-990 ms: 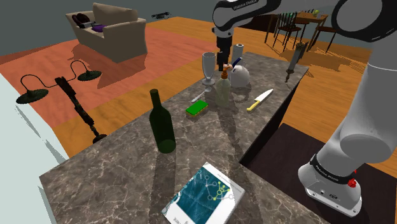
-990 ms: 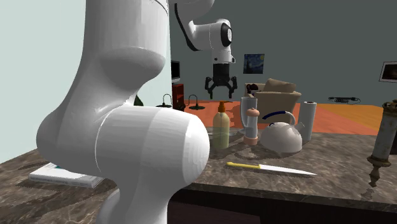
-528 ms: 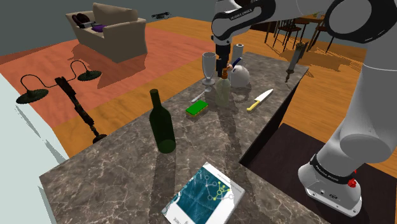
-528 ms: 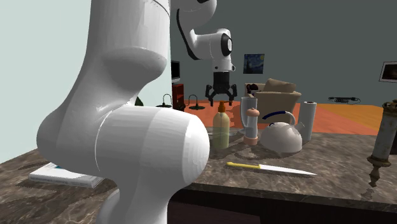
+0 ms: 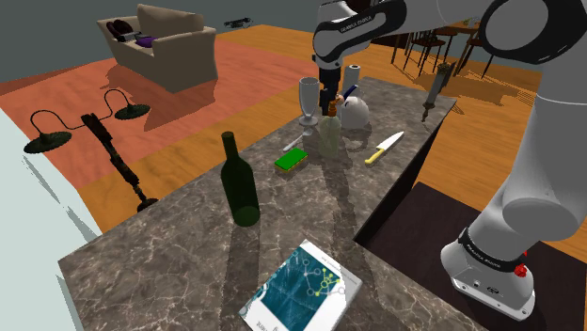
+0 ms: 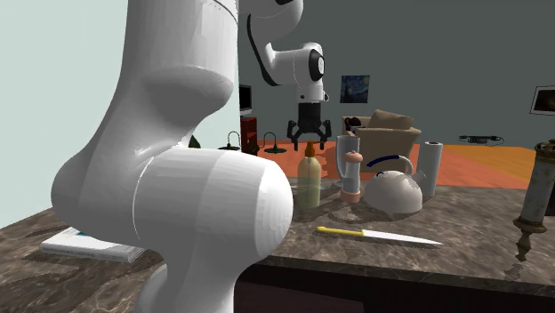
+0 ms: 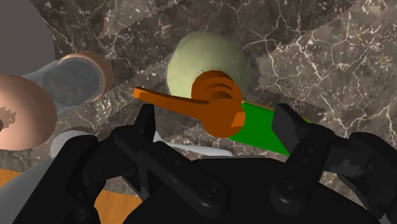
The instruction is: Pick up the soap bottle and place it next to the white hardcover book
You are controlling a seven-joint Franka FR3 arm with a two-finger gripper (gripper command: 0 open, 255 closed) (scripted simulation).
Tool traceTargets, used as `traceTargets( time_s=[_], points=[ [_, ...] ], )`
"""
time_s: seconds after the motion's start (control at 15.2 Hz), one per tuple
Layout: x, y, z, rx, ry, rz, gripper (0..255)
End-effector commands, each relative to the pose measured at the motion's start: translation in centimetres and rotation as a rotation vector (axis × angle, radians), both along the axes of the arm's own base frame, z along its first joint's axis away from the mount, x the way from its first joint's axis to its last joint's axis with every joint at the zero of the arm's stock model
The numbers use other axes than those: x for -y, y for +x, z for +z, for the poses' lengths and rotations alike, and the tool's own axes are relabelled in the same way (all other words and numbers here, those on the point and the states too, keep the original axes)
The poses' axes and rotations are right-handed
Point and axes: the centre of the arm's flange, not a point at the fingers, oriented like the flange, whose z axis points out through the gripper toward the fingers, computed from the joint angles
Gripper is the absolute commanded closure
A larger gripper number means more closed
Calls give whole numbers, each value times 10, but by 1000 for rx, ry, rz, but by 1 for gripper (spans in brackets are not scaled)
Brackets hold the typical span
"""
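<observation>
The gripper [image 6: 308,140] hangs straight above the soap bottle [image 6: 308,182], fingers spread wide and clasping nothing. In the wrist view they stand either side of the orange pump, clear of it, so a straight drop should bring them round the neck or the pale body below. The soap bottle stands upright in the upper middle of the shoulder view, at the far end of the marble counter [image 5: 179,244]. A glass [image 5: 308,99], a grinder [image 6: 353,176] and a kettle [image 6: 396,191] crowd close beside it, which is likely why the hand comes from overhead and not from the side. The pump's spout reaches out toward one finger, and I judge that finger could catch it on the way down. The book [image 5: 303,291] lies flat in the lower middle of the shoulder view, at the counter's near end and well apart from the soap bottle. A wine bottle [image 5: 239,183] and a green sponge [image 5: 292,161] lie between, so the carry will probably need height to clear the tall glass neck.
</observation>
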Motion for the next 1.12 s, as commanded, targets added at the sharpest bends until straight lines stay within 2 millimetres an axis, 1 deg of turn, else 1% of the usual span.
traceTargets(
  time_s=[0.0,0.59,1.06],
  points=[
    [0,0,0,0,0,0,255],
    [0,0,0,0,0,0,255],
    [0,0,37,0,0,0,255]
  ],
)
